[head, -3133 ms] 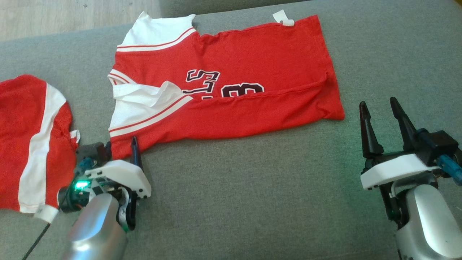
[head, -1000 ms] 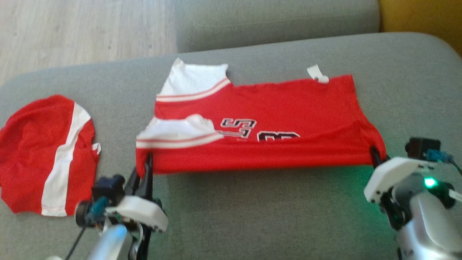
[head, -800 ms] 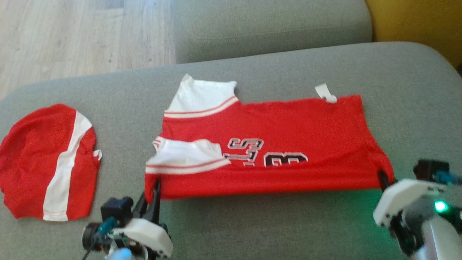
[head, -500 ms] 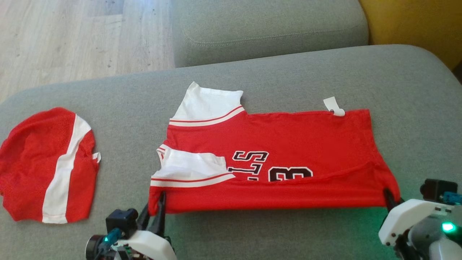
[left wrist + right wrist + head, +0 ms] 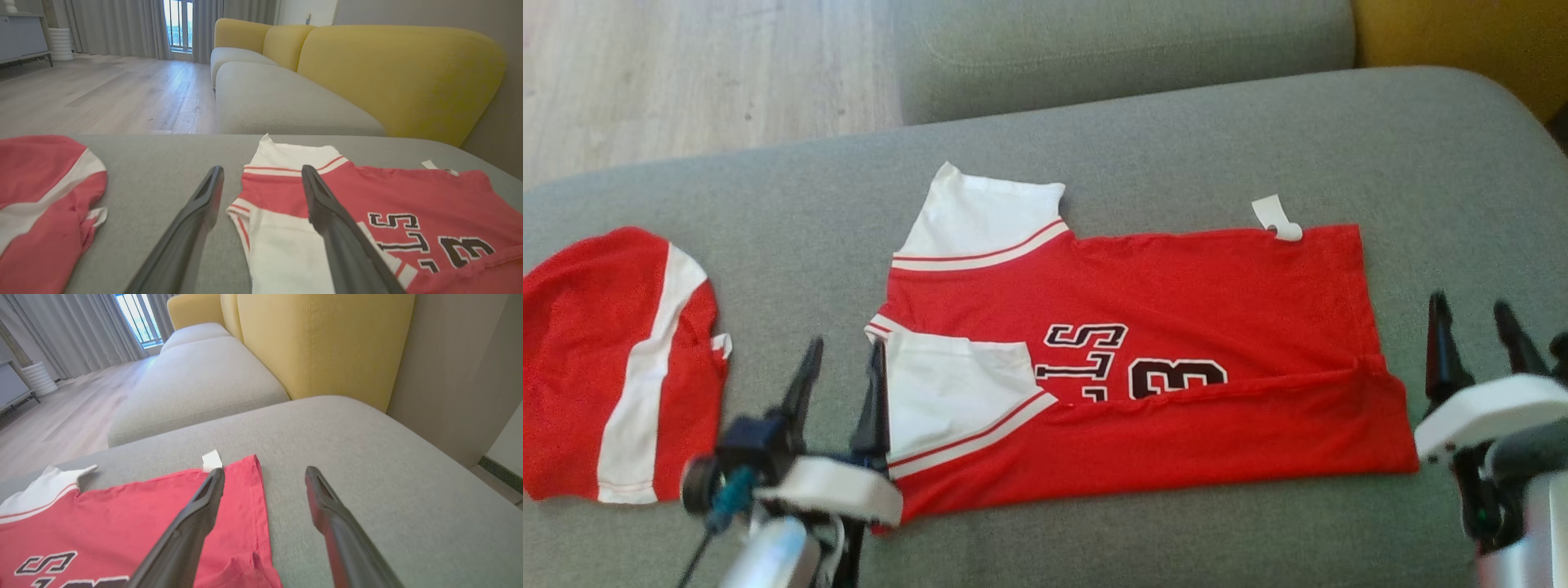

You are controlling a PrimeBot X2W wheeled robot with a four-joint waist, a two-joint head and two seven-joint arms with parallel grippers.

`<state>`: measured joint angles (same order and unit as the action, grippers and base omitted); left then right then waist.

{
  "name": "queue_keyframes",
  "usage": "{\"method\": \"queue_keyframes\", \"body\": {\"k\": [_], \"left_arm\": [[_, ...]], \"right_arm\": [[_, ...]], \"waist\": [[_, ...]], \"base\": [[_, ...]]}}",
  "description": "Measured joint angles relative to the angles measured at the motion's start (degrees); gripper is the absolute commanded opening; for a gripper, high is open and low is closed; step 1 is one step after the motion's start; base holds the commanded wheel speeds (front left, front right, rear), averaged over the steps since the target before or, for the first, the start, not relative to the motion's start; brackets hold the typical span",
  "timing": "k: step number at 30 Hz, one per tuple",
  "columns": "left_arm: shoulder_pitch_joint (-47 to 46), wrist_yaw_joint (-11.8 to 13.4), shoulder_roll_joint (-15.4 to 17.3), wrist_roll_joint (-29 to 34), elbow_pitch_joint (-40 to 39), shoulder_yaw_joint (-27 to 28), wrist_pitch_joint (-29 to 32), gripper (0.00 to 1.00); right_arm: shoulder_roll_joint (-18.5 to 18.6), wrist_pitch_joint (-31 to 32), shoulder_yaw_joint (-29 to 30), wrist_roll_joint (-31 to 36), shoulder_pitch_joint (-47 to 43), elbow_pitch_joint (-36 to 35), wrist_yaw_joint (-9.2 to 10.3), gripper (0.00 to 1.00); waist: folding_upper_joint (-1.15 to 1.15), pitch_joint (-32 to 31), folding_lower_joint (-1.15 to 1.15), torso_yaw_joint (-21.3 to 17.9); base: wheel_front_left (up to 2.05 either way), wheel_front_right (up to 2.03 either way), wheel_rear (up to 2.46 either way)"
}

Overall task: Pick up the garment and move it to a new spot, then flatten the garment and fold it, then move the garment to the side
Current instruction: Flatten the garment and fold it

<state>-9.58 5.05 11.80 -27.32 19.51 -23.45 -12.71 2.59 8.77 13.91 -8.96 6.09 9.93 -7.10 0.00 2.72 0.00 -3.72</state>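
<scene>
Garment flat; left claw, right claw spread.

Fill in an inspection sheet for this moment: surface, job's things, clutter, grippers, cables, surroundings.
Surface: grey cushion, carrying both garments.
Job's things: red jersey lying flat, its near long edge folded over the lettering, a white sleeve on top at the left end.
Clutter: second red-and-white garment, apart to the left.
Grippers: left gripper open at the sleeve end; right gripper open beside the hem end; neither holds cloth.
Cables: thin dark cable by the left wrist.
Surroundings: wood floor, yellow sofa back.
</scene>
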Motion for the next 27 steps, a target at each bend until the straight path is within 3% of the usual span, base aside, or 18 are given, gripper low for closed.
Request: {"method": "queue_keyframes", "body": {"k": [7,11,16,19,22,27], "left_arm": [[-9.41,-2.52,2.2,0.81,-3.65,0.82,1.88,1.0],[-20.02,-6.56,4.57,1.04,-3.7,0.4,8.69,1.0],[-34.85,-10.82,6.68,-2.9,1.81,-0.65,22.03,1.0],[-41.27,-11.68,8.69,-5.19,7.14,-1.24,28.91,1.0],[-44.12,-12.15,10.35,-5.9,10.31,-2.58,31.88,1.0],[-48.71,-12.21,12.7,-7.75,16.35,-8.35,39.32,1.0]], "right_arm": [[0.0,-3.59,-0.87,-0.02,5.52,-0.34,0.0,1.0],[0.0,-4.3,-2.03,0.11,9.85,-0.64,0.0,1.0],[0.01,-4.85,-4.41,0.55,15.41,-0.75,0.0,1.0],[0.04,-5.34,-7.0,0.26,17.96,-0.56,0.0,1.0],[0.01,-6.06,-8.21,-0.73,19.5,-0.41,0.0,1.0],[0.1,-7.4,-10.31,-1.91,22.39,-0.12,0.0,1.0]], "waist": [[0.0,3.52,0.0,-0.89],[0.0,6.55,0.01,-1.58],[0.0,11.14,0.01,-2.89],[0.0,13.79,0.02,-4.25],[0.0,15.4,0.02,-5.43],[0.0,19.09,0.02,-8.63]], "base": [[0.0,0.0,0.0],[0.0,0.0,0.0],[0.0,0.0,0.0],[0.0,0.0,0.0],[0.0,0.0,0.0],[0.0,0.0,0.0]]}}
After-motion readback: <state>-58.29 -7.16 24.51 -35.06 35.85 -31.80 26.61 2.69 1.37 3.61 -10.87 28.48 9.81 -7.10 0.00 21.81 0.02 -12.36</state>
